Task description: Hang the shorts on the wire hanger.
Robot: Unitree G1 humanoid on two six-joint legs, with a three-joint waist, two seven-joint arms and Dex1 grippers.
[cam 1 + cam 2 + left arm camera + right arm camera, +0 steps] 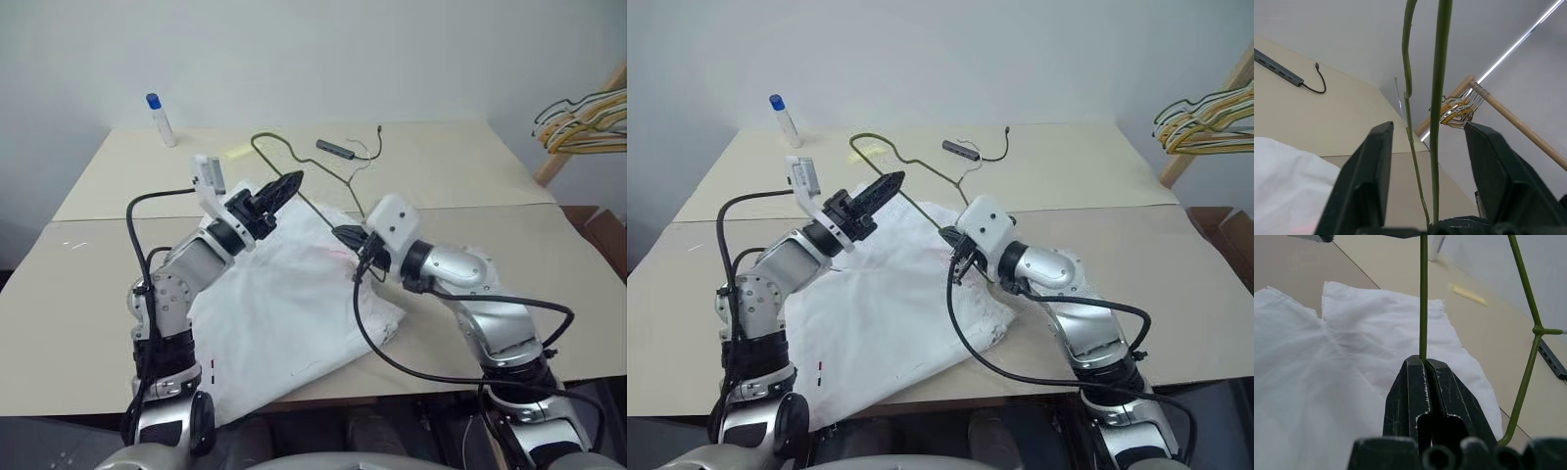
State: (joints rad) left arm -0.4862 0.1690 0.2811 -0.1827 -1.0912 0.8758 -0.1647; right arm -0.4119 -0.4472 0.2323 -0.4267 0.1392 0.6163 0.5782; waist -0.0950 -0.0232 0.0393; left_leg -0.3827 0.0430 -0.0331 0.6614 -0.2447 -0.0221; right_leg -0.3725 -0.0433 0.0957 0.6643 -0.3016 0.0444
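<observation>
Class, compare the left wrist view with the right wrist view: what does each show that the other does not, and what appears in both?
Left wrist view alone: the left gripper with its fingers apart either side of two green wires, plus a wooden rack of bunched hangers.

Right wrist view alone: the right gripper shut on one wire, and a yellow strip on the table.

Both: the wire hanger, the shorts and the dark USB hub.

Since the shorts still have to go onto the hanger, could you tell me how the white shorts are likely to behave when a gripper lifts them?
The shorts will probably be floppy: they lie flat and creased on the table, one corner drooping over its near edge. They look thin, so likely light, sagging from wherever they are pinched. The wire hanger, clamped in the right gripper, seems stiffer by contrast.
</observation>
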